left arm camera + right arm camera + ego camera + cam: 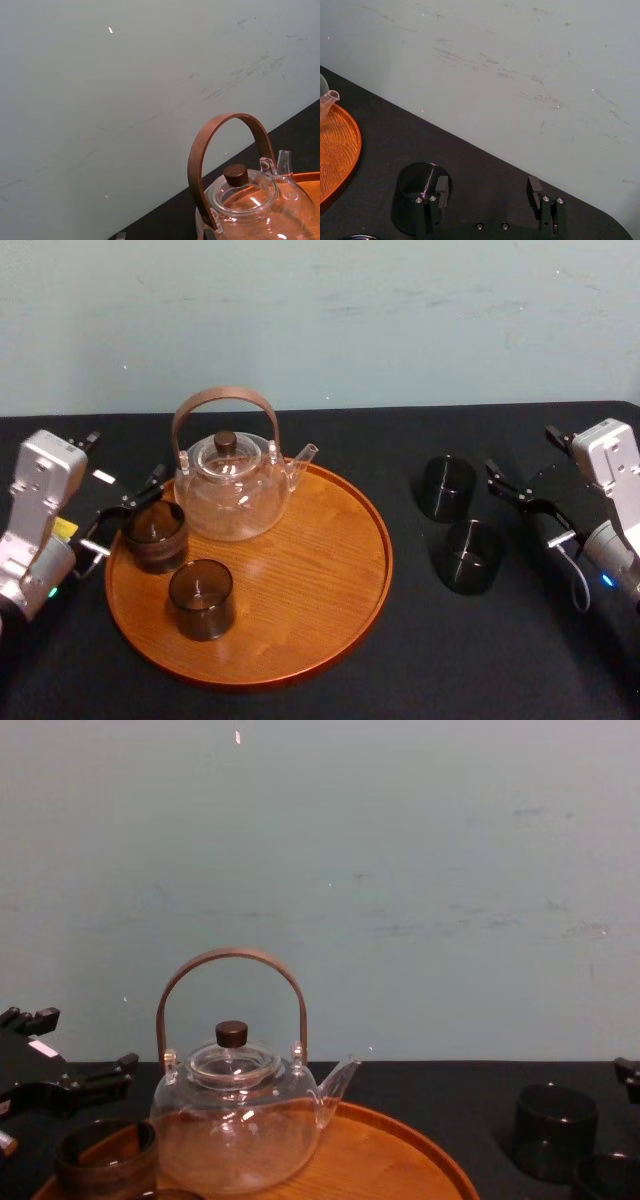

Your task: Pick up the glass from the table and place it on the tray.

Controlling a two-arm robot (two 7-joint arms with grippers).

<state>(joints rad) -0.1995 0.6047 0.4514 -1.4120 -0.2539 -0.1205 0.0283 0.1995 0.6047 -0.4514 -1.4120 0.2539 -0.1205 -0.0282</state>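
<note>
The right gripper [487, 187] hangs released just right of the far glass [446, 487] on the tabletop [400, 670], likely readying a grasp; the left gripper [130, 508], also released, sits at the left rim of the tray [300, 580].

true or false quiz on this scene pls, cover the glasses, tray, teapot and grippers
1. Two tray glasses stand on the tray. True.
2. The teapot sits on the table, off the tray. False: it stands on the tray.
3. The right gripper holds a glass. False: it is open and empty, beside two table glasses.
4. The left gripper is at the tray's left rim. True.
</note>
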